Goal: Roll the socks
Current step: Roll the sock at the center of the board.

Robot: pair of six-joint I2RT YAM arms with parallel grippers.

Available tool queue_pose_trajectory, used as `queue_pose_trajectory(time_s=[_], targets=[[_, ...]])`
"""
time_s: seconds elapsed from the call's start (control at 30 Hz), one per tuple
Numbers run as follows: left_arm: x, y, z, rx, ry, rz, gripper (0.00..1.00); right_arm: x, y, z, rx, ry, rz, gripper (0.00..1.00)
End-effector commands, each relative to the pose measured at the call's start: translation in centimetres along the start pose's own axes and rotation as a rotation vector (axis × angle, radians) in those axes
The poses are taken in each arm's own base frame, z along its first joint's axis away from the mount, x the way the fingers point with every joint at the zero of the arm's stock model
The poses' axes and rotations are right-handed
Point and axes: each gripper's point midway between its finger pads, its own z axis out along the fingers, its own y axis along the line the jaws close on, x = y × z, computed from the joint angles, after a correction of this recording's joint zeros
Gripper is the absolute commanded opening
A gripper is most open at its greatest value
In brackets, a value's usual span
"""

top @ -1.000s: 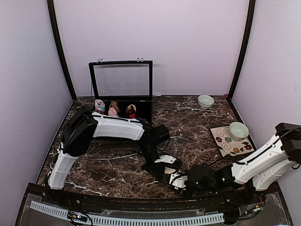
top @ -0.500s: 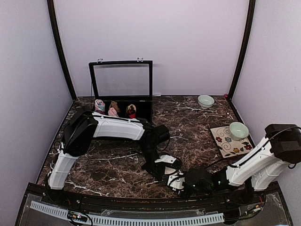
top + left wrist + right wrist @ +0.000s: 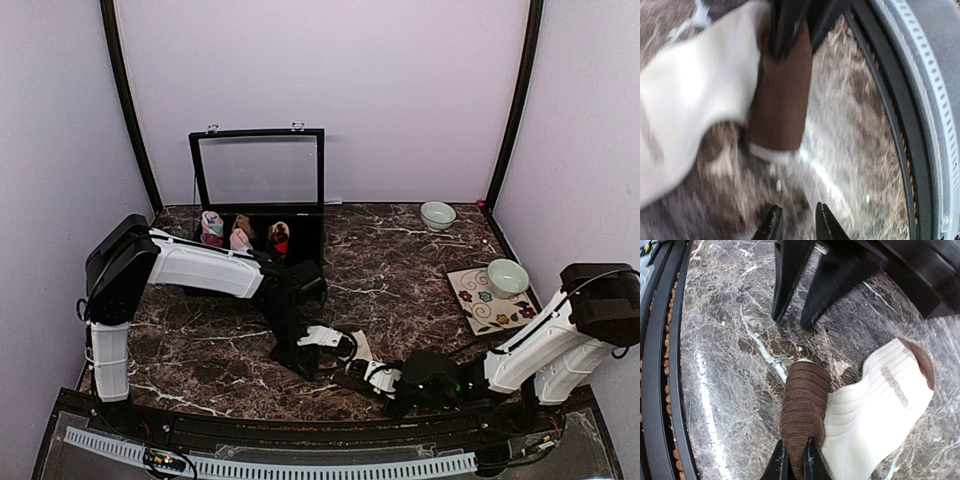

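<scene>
From above, the cream sock (image 3: 330, 337) lies on the tabletop (image 3: 210, 345) between the two arms. The left gripper (image 3: 297, 352) is just beside one end and the right gripper (image 3: 380, 378) is low at the other, near the table's front edge. The black argyle pair cannot be made out from here. In the left wrist view, the left gripper (image 3: 796, 225) has its fingertips slightly parted with nothing between them, hovering over bare marble. The sock's brown cuff (image 3: 780, 105) lies straight ahead of it, with the pale body (image 3: 695, 100) spreading off to one side. Beyond the cuff, the right gripper (image 3: 799, 42) bites down on the cuff's far end. In the right wrist view, the right gripper (image 3: 794, 462) is pinched shut on the ribbed brown cuff (image 3: 802, 400), which runs directly away from its fingertips. The cream body (image 3: 875, 405) fans out to one side and ends in the brown toe (image 3: 921, 357). Ahead of the cuff, the left gripper (image 3: 794, 320) stands empty with its two fingers apart, clear of the fabric. The hold on the cuff probably anchors that end so that the roll can start there. The other gripper seems free to take a fresh hold farther along the sock.
</scene>
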Motion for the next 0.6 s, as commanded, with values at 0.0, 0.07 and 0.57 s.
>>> queue_pose_trajectory(time_s=[0.0,0.07,0.57], targets=[[-0.3,0.9,-3.3,-0.194,-0.029,0.016,0.23,4.6,0.4,-0.5,-0.078,0.144,0.13,0.0],[-0.6,0.5,-4.2,-0.237,-0.063,0.039,0.23,4.9,0.2,-0.6,-0.1,0.151,0.19,0.0],[-4.5,-3.2,-0.7,-0.245,-0.072,0.309,0.24,5.4,0.4,-0.1,-0.391,0.253,0.704,0.0]])
